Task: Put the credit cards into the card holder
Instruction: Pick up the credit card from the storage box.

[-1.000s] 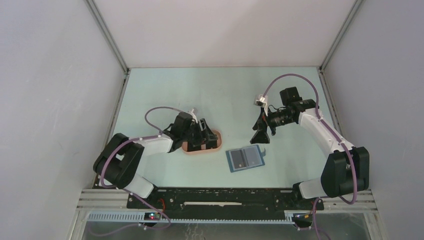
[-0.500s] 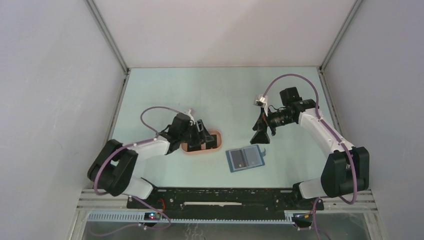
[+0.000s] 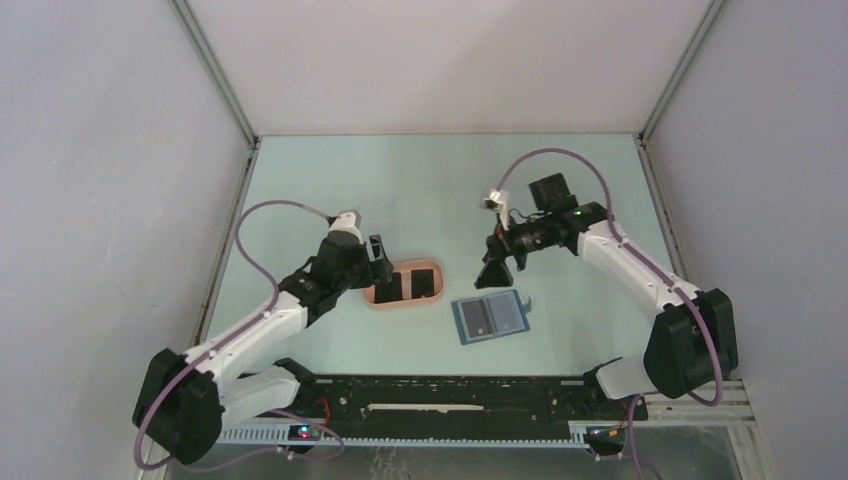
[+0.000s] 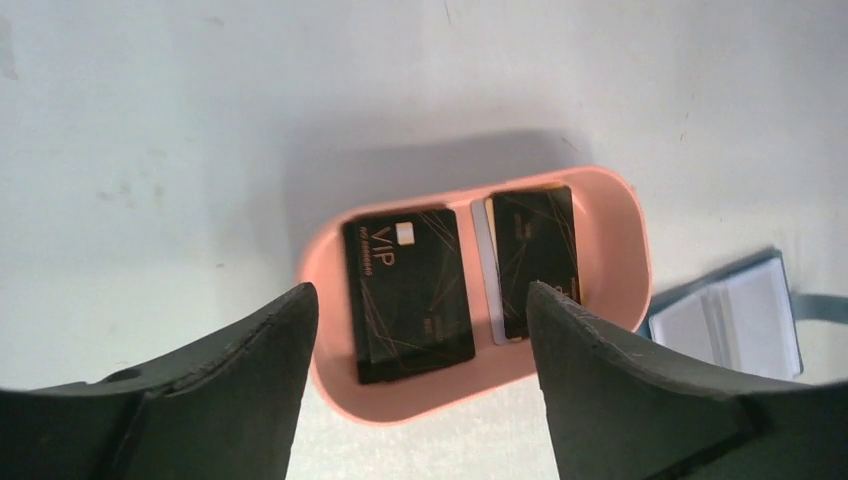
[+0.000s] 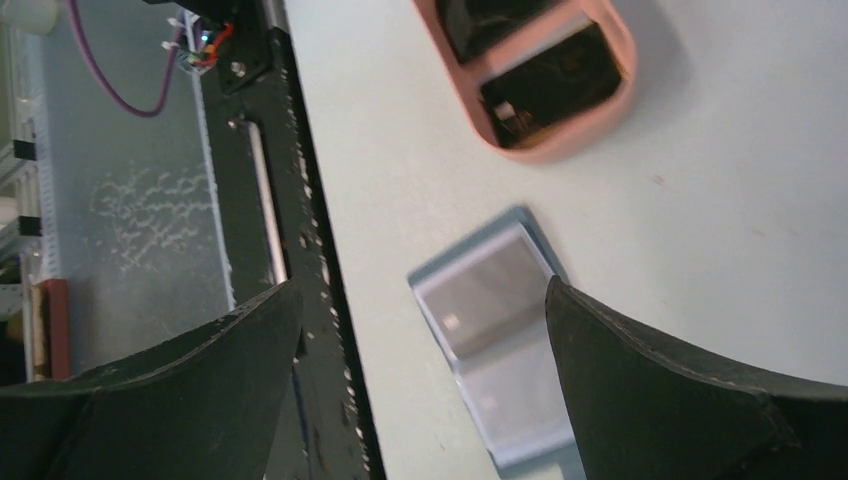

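Left gripper (image 4: 420,300), apart and empty, hangs over credit cards (image 4: 408,292) in pink tray (image 4: 628,230) mid-frame, likely to grab one; right gripper (image 5: 422,292), also apart, hovers by open card holder (image 5: 490,300).

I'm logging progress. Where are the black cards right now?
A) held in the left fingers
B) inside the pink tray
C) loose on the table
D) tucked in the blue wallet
B: both black cards lie side by side inside the pink tray, and the left fingers are open and empty.
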Controlling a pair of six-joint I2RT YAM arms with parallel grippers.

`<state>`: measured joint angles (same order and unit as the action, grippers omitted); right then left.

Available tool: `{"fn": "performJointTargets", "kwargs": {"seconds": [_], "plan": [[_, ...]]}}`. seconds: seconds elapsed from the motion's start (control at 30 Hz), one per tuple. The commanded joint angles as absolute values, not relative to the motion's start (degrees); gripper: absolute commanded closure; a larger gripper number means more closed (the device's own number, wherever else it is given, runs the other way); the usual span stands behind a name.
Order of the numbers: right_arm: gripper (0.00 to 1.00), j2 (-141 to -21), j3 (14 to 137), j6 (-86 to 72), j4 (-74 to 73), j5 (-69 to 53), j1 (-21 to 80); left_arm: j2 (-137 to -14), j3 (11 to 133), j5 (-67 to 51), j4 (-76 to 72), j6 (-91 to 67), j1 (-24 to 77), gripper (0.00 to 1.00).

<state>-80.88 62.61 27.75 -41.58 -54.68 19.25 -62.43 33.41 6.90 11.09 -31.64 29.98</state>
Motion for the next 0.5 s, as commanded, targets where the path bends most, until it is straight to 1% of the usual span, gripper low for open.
{"fn": "performJointTargets", "kwargs": {"seconds": [0.0,0.07,0.17,0.3,0.47], "plan": [[0.0,-83.21,67.48,9.55,-29.21,-47.92,29.41,-54.52,32.16,17.15,14.1,-30.19,29.79,0.16],[0.0,-87.23,71.01,4.44,-27.55,-44.36,32.9,-51.53,30.06,17.84,14.03,-31.83,29.71,0.14],[0.0,-92.71,75.26,-2.36,-24.98,-41.13,36.92,-48.12,26.47,17.59,13.14,-35.38,29.41,0.16],[0.0,-98.48,75.97,-15.29,-14.21,-42.71,39.42,-46.12,21.12,14.31,8.6,-40.38,28.12,0.2],[0.0,-105.88,80.24,-23.98,-10.44,-41.96,40.37,-45.74,16.94,10.42,3.38,-43.26,24.54,0.24]]}}
